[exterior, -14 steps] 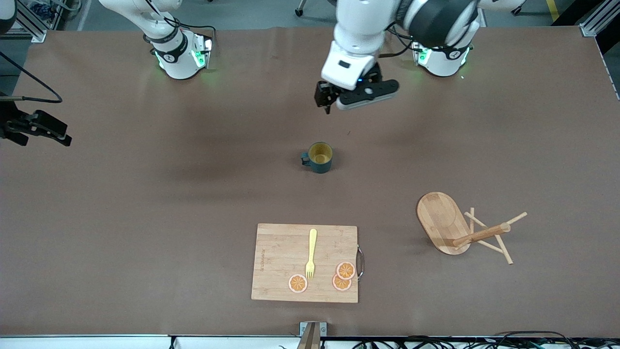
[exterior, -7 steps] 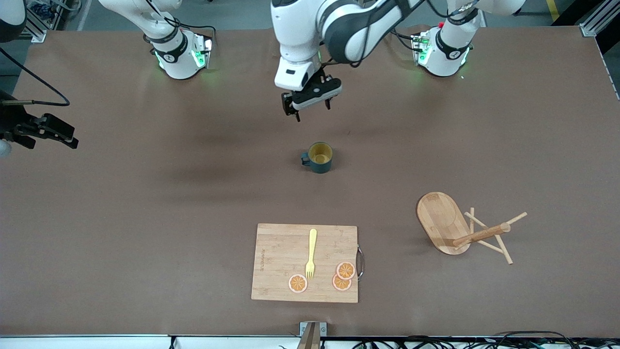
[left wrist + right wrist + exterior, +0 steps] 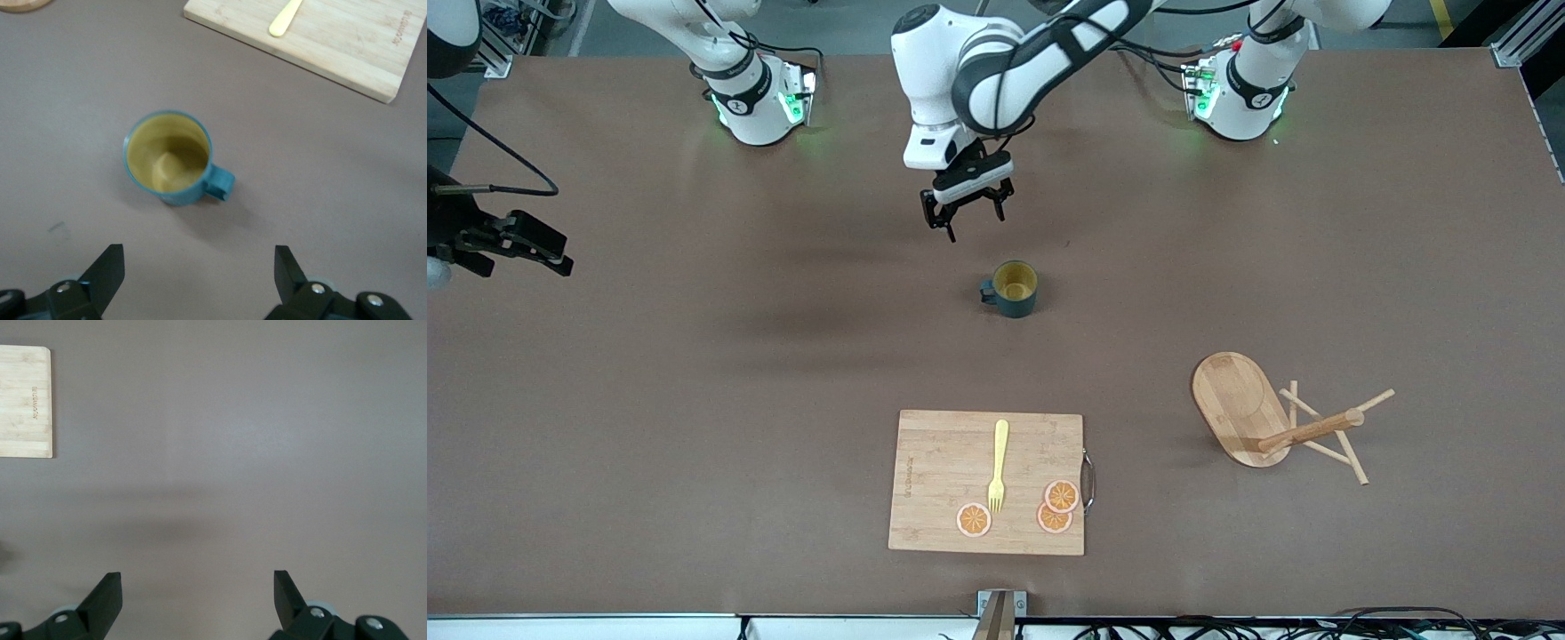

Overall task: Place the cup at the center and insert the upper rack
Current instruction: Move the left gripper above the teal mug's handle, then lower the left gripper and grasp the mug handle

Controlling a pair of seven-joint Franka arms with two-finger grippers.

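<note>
The cup [image 3: 1014, 289], dark teal with a mustard-yellow inside, stands upright near the table's middle, its handle toward the right arm's end. It also shows in the left wrist view [image 3: 170, 157]. My left gripper [image 3: 971, 218] is open and empty in the air, over bare table between the cup and the robots' bases; its open jaws show in the left wrist view [image 3: 198, 257]. The upper rack [image 3: 1272, 418], a wooden mug tree, stands upright toward the left arm's end. My right gripper [image 3: 551, 253] waits open and empty at the right arm's end [image 3: 197, 577].
A bamboo cutting board [image 3: 934, 480] lies nearer the front camera than the cup, with a yellow fork [image 3: 998, 467] and three orange slices [image 3: 1061, 496] on it. Its corner shows in the right wrist view [image 3: 23, 400].
My left gripper has swung toward the right arm's end and come lower, from over the table by its own base to beside the cup. The cup and rack have not moved.
</note>
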